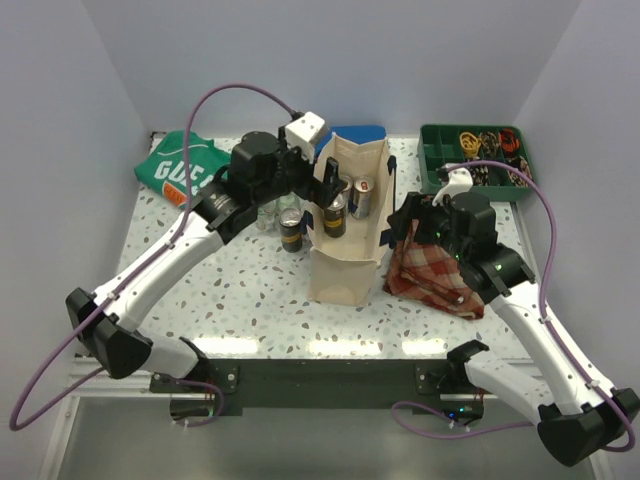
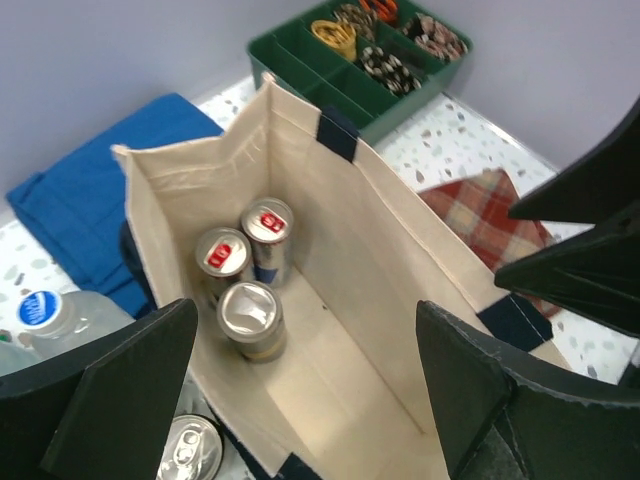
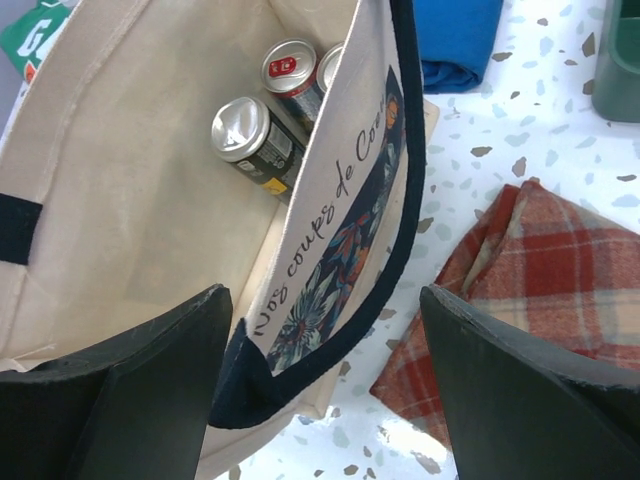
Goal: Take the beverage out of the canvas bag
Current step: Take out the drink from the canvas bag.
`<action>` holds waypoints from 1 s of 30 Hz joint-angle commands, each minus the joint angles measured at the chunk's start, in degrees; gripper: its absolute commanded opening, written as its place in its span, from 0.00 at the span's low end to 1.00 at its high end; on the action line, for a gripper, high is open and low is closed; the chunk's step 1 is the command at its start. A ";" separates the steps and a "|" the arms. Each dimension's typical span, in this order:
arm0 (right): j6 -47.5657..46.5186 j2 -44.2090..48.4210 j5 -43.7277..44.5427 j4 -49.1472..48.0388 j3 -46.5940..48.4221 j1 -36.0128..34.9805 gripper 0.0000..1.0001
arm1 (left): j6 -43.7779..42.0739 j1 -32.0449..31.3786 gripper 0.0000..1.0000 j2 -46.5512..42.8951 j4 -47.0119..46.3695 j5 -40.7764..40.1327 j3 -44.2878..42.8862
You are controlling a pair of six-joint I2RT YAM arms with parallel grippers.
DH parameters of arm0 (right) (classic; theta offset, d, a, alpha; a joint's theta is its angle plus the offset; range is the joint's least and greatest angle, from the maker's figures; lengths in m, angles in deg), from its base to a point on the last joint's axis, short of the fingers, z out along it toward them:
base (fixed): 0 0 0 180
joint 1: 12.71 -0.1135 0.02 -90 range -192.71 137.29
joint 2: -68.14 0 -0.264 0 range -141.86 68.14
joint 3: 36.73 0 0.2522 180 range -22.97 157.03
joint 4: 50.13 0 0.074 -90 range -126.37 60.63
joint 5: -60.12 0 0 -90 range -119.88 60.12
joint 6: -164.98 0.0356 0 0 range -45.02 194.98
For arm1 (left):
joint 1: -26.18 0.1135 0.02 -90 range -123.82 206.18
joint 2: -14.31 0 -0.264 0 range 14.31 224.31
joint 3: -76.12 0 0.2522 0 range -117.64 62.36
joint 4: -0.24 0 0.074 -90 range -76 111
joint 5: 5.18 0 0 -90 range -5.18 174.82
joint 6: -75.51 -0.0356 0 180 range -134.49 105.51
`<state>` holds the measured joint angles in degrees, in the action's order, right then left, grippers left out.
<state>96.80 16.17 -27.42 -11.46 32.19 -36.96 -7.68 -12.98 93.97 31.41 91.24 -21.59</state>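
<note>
We see the canvas bag (image 1: 345,270) standing upright at the middle of the table (image 1: 220,290), its mouth open. Inside it, toward its far end, three beverage cans (image 2: 247,318) stand close together on the floor. The nearest has a plain silver top, and the two behind it have red tabs.

The left gripper (image 1: 328,188) hangs over the bag's mouth at its left rim. Its fingers (image 2: 130,400) are spread wide, with nothing between them but the view down into the bag. The right gripper (image 3: 328,300) is at the bag's right side, its fingers also apart. One sits on each side of the printed wall and its navy handle (image 3: 405,150), and they do not pinch it.

Just outside the bag's left wall stand another can (image 1: 290,228) and a clear bottle (image 2: 40,310) with a blue cap. A folded blue cloth (image 1: 360,133) lies behind the bag and a red plaid cloth (image 1: 430,270) just to its right. A green compartment tray (image 1: 428,160) sits farther right and back, and a green shirt (image 1: 180,165) lies well off to the bag's left.
</note>
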 commanded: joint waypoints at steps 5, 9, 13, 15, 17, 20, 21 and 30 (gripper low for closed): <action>-3.10 0.29 2.64 -0.73 1.54 0.17 0.81 | -3.65 -2.41 0.95 10.06 10.10 4.94 -10.80; -3.54 0.29 2.73 -0.91 1.18 0.08 0.82 | -3.12 -2.59 0.96 12.27 9.57 7.38 -11.24; -4.07 0.63 3.43 -0.47 0.83 0.17 0.82 | -2.94 -2.77 0.96 15.08 11.59 7.82 -14.04; -4.25 0.99 4.13 -0.21 0.74 0.08 0.82 | -2.77 -2.85 0.96 16.93 12.73 6.77 -15.28; -4.42 1.16 4.22 -0.12 0.83 0.17 0.82 | -2.68 -3.03 0.96 17.98 13.61 5.90 -16.16; -4.51 1.34 4.57 0.23 0.92 0.17 0.83 | -2.15 -3.21 0.96 18.60 13.62 5.10 -16.43; -4.60 1.34 4.66 0.32 0.92 0.08 0.83 | -2.06 -3.21 0.96 18.69 13.70 4.66 -16.69; -3.98 1.08 4.75 0.49 1.09 0.08 0.83 | -2.76 -3.38 0.97 22.55 19.06 -0.17 -21.34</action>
<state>93.26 16.52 -24.23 -10.28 32.19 -36.96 -9.60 -16.01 114.77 47.49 93.90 -38.77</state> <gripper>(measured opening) 0.830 0.966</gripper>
